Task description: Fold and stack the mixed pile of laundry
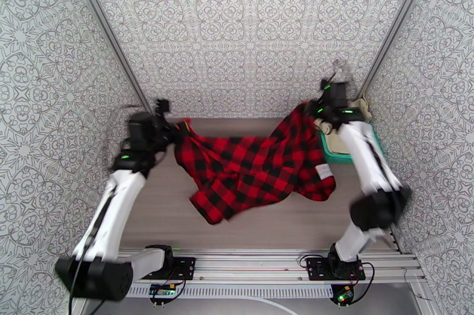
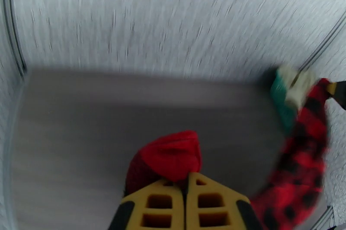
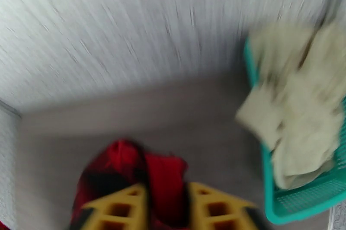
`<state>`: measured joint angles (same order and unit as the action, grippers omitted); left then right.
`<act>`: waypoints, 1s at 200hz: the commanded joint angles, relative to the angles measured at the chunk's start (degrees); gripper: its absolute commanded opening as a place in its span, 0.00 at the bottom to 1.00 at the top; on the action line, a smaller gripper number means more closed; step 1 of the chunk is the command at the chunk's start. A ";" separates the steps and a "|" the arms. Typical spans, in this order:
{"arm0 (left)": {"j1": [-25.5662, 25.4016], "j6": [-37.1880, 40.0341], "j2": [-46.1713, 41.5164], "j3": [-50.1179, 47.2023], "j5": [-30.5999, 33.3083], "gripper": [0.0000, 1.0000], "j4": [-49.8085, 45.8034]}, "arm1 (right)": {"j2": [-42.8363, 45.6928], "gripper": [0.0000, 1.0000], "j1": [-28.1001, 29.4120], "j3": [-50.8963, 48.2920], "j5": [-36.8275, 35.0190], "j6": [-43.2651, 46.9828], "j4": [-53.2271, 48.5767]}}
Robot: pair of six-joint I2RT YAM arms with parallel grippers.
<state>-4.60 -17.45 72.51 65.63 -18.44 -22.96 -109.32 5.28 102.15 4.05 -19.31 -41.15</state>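
From above, I see the red-and-black checked flannel shirt [image 1: 255, 168] stretched left to right over the desk [image 1: 154, 203], from left tool [image 1: 172, 132] to right tool [image 1: 314, 110], with bare room along the near edge.

Left wrist: the left tool [image 2: 187, 179] is clenched on the shirt [image 2: 171, 155].

Right wrist: the right tool [image 3: 166, 192] is closed, its fingers pinching the shirt [image 3: 125, 157]. Cream-beige cloth pieces [image 3: 298, 140] fill the teal plastic mesh basket [image 3: 298, 207].

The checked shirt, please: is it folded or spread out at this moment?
Spread, unfolded: the shirt stretches rumpled from left claw to right claw.

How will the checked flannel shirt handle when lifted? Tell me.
Likely floppy: the checked flannel shirt droops and creases from the corner pinched in the left fingers. Probably light, since a small pinch raises that corner.
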 commanded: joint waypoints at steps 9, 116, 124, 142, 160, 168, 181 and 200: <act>-2.85 -2.57 -1.07 -3.13 -0.28 0.00 9.15 | 6.66 0.52 -0.62 -12.21 7.56 -5.40 5.60; -3.49 -2.76 -2.70 -6.39 1.12 0.00 8.02 | 22.72 0.64 8.38 -56.13 23.78 -23.73 25.11; -3.49 -2.76 -2.74 -6.43 1.21 0.00 7.85 | 22.21 0.64 8.67 -57.74 23.75 -24.70 26.31; -3.49 -2.68 -2.76 -6.39 1.05 0.00 7.64 | 20.62 0.64 10.70 -59.42 23.93 -26.52 29.02; -3.40 -2.42 -2.80 -6.13 1.03 0.00 7.41 | 17.57 0.62 12.57 -59.17 22.30 -27.04 30.56; -3.35 -2.43 -2.88 -6.15 1.01 0.00 7.40 | 15.92 0.61 12.67 -58.76 21.26 -27.43 31.73; -3.07 -2.20 -3.05 -6.04 1.08 0.00 7.24 | 12.87 0.58 12.74 -56.59 19.33 -27.02 32.96; -2.28 -2.02 -3.45 -5.96 0.90 0.00 6.69 | 7.97 0.49 12.52 -51.62 18.19 -26.56 34.93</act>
<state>-7.70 -19.49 70.81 59.61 -18.17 -16.43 -94.89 17.58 45.56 26.24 -45.23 -12.25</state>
